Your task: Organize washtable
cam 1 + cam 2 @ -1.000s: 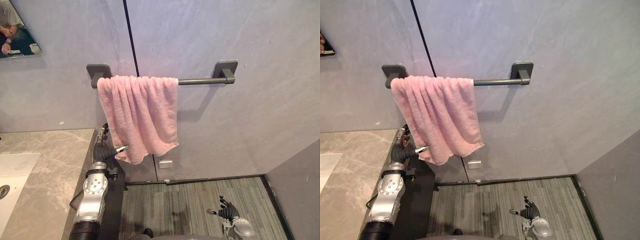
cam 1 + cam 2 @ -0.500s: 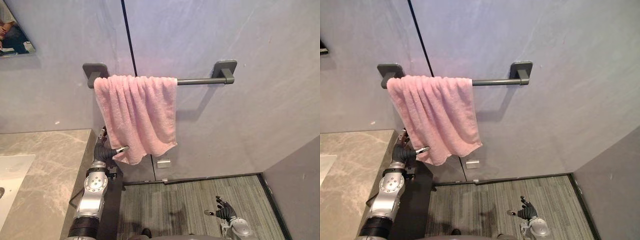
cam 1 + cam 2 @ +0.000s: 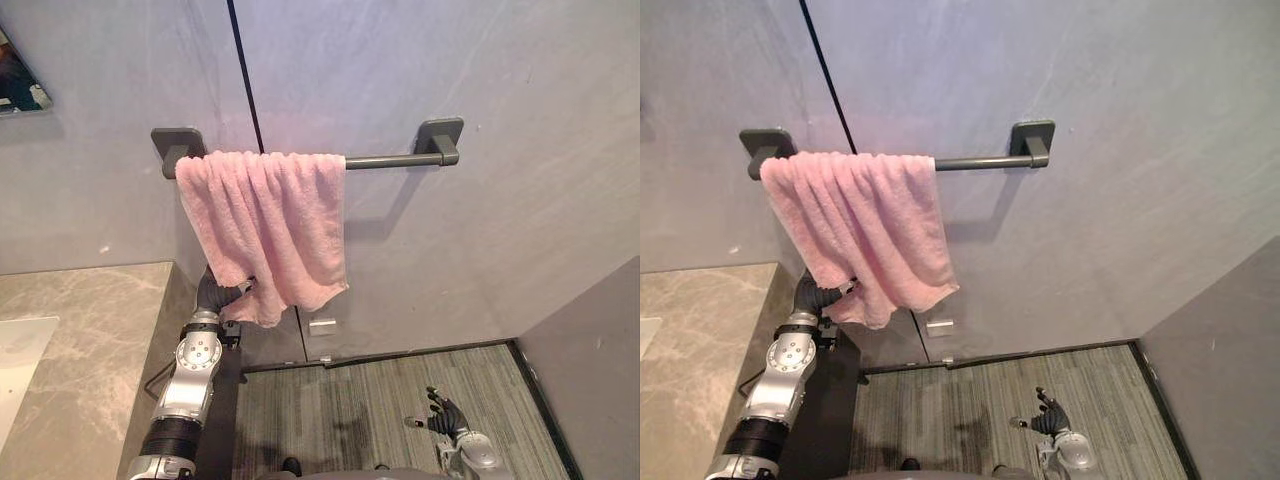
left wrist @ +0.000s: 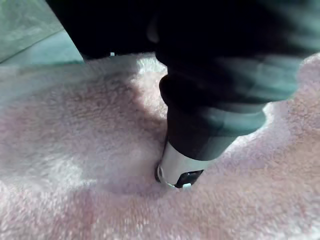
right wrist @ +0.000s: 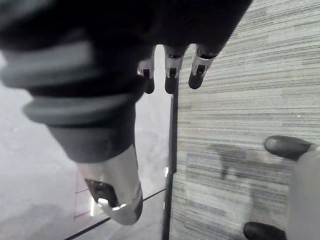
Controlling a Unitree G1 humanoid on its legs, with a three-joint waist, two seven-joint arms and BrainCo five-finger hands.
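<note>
Most of the job looks done, as far as I can judge. Going big to small, head-cam view:

Grey wall (image 3: pixel 480 80) takes up the upper part. Striped floor (image 3: pixel 380 400) sits at 5–6 o'clock. The stone washtable (image 3: pixel 90 340) is at 8 o'clock, w/ the white sink (image 3: pixel 20 350) at its far-left edge.

The pink towel (image 3: pixel 275 220) is at 10–11 o'clock from centre, draped over the dark towel bar (image 3: pixel 385 161). It's bunched in folds toward the bar's 9 o'clock end, so the 3 o'clock stretch of the bar is bare. The hem hangs uneven, lower toward 7 o'clock.

My left hand (image 3: pixel 213 293) is at 7–8 o'clock, up against the towel's lower left corner, and cloth covers most of it. The wrist cam shows my thumb (image 4: pixel 181 172) pressed into the pile. Whether that hand grips the cloth or only touches it, I can't tell.

My right hand (image 3: pixel 443 412) hangs low at 5 o'clock over the floor, well apart from everything. It is relaxed and spread, holding nothing.

Done, by my read: the towel is hung on the bar. What's left is prob. tidying, i.e. spreading the folds toward 3 o'clock, evening the hem, then letting go. The rest of the washtable is out of frame, so I can't judge it.
</note>
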